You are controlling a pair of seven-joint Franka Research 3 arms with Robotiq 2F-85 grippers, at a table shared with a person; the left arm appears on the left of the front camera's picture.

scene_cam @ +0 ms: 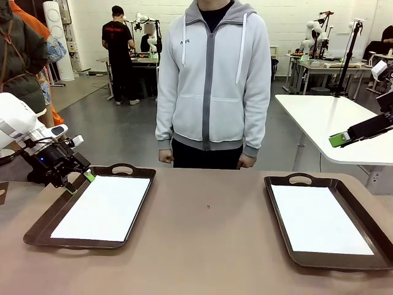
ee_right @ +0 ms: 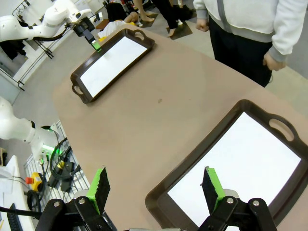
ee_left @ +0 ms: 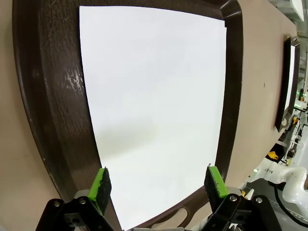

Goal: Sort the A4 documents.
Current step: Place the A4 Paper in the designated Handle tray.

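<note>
Two white A4 documents lie flat, one in each dark brown tray. The left sheet [scene_cam: 103, 209] [ee_left: 154, 106] leaves a broad bare strip along the left tray's left side. My left gripper [scene_cam: 78, 182] [ee_left: 158, 185] hovers open just above that tray's far left corner, with nothing between its green pads. The right sheet [scene_cam: 319, 218] [ee_right: 240, 168] lies in the right tray [scene_cam: 279, 221]. My right gripper [scene_cam: 341, 139] [ee_right: 156, 185] hangs open high above the table's right side and looks down on that tray's far end. In the right wrist view, the left tray [ee_right: 79, 82] and its sheet [ee_right: 113, 60] lie far off.
A person in a grey hooded jacket [scene_cam: 212, 80] stands at the table's far edge, fists [scene_cam: 166, 157] hanging by the sides. Bare brown tabletop [scene_cam: 209, 227] separates the trays. A white table [scene_cam: 325, 117] stands behind at the right.
</note>
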